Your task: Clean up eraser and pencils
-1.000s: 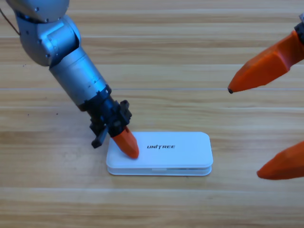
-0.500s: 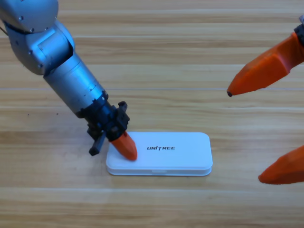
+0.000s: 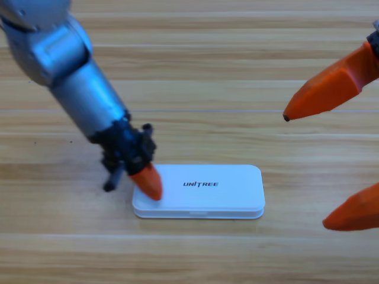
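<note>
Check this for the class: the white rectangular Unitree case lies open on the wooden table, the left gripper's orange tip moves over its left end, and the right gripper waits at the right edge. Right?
One detail is wrong. The high view shows the white rectangular Unitree case closed, lid down, on the wooden table. The left gripper does move over the case's left end, and the right gripper waits at the right edge.

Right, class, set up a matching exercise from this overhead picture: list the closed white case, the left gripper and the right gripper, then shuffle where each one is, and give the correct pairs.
Column one:
1. closed white rectangular plastic case
2. left gripper
3. right gripper

Column two:
A. at the picture's right edge, jaws wide apart, away from the case
B. lying flat on the wooden table, lid shut
C. orange tip moving over the case's left end

Pairs: 1-B, 2-C, 3-A
</note>
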Tool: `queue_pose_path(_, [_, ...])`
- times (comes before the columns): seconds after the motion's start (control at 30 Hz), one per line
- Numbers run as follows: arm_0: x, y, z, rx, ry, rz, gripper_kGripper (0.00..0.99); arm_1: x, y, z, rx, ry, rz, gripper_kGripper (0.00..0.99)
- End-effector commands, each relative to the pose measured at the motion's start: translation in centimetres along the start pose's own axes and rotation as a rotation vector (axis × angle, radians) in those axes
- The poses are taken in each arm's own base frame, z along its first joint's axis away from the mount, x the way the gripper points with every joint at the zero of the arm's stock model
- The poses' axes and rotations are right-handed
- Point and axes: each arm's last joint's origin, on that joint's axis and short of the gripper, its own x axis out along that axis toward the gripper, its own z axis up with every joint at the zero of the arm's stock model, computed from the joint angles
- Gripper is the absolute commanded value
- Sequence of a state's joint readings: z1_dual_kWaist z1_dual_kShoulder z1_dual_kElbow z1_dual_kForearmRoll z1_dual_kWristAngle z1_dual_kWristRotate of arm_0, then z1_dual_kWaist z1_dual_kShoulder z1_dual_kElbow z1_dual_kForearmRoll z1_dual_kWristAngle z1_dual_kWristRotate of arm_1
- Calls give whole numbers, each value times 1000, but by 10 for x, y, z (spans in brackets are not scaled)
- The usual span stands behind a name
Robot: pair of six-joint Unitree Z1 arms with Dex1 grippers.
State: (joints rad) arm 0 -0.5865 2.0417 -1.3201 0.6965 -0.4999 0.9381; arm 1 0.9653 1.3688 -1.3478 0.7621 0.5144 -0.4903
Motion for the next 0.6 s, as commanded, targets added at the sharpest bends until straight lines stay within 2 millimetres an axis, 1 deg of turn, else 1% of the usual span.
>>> queue_pose_path(0.03, [-113, -87, 36, 75, -147, 129, 954, 1, -4, -7, 17, -6, -14, 976])
queue_pose_path(0.07, [-130, -108, 39, 88, -174, 149, 988, 1, -4, -7, 18, -5, -13, 976])
queue_pose_path(0.1, [-142, -126, 41, 103, -197, 160, 990, 2, -4, -7, 19, -4, -12, 976])
queue_pose_path(0.17, [-159, -159, 40, 120, -236, 163, 990, 3, -5, -7, 20, -4, -10, 976])
queue_pose_path(0.23, [-167, -187, 39, 130, -269, 150, 990, 3, -5, -7, 20, -5, -8, 976])
queue_pose_path(0.3, [-170, -207, 38, 137, -289, 127, 990, 2, -5, -6, 19, -6, -8, 976])
queue_pose_path(0.37, [-170, -220, 38, 139, -300, 99, 990, 2, -5, -6, 19, -6, -8, 976])
queue_pose_path(0.43, [-170, -229, 40, 129, -304, 74, 990, 2, -5, -6, 19, -6, -8, 976])
queue_pose_path(0.5, [-169, -232, 38, 132, -308, 66, 990, 3, -5, -6, 20, -5, -8, 976])
queue_pose_path(0.6, [-166, -232, 36, 130, -305, 66, 990, 3, -5, -6, 21, -5, -8, 976])
